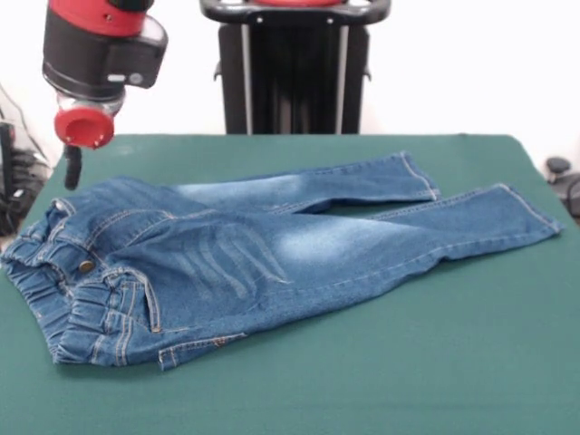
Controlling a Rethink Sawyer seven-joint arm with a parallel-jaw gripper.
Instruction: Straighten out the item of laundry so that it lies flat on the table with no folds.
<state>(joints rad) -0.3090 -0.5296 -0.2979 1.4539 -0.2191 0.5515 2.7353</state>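
Observation:
The item of laundry (pixel 263 258), a small pair of blue jeans, lies on the green table (pixel 408 362) with its waist at the left and both legs running to the right. The elastic waistband (pixel 63 290) is bunched and rumpled, and a flap of denim is turned over at the near hip (pixel 181 349). The two legs lie close together, the far one partly over the near one at the thigh. My gripper (pixel 72 168) hangs just beyond the far left corner of the jeans, above the table's left rear edge. It holds nothing I can see.
The black pedestal (pixel 294 72) stands behind the table's far edge. Dark cables and gear (pixel 14 181) sit off the left edge, and a dark object (pixel 562 177) off the right. Bare green cloth shows in front of and to the right of the jeans.

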